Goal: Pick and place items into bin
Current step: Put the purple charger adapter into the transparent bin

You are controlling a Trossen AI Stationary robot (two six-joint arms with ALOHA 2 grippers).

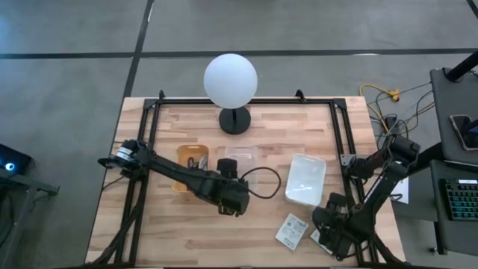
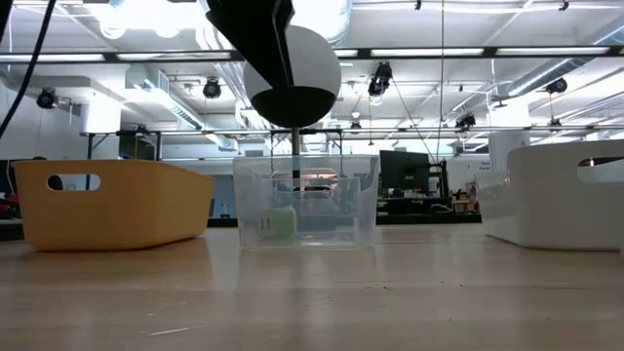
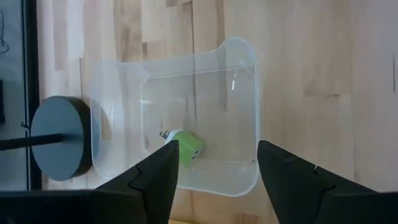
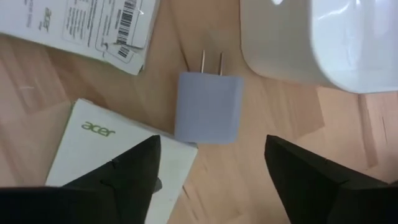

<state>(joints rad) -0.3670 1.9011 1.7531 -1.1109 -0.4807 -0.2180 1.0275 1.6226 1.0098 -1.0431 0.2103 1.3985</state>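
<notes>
The left hand (image 1: 234, 203) sits at the lower middle of the overhead frame, just below the clear plastic bin (image 1: 241, 158). Its fingers (image 3: 152, 180) stand half open and hold nothing. In the left wrist view the clear bin (image 3: 239, 68) fills the centre, and a green cube-shaped plug adapter (image 3: 185, 147) lies inside it near one wall. The lamp's black base (image 3: 59, 138) shows at the left edge, just beside the bin.

The right hand (image 1: 334, 233) is at the lower right of the overhead frame, close to the worktop (image 1: 194, 239) edge. Its fingers (image 4: 134, 165) are spread wide and empty. Between them, in the right wrist view, a grey plug adapter (image 4: 207, 107) lies flat on the wood with its two prongs pointing to the frame's top. It touches a white Acer packet (image 4: 112, 155) at lower left, though it may only overlap its corner. A printed barcode packet (image 4: 93, 25) lies at upper left, and the white bin (image 4: 311, 37) at upper right.

An orange bin (image 2: 112, 200) stands at the left of the low view.
</notes>
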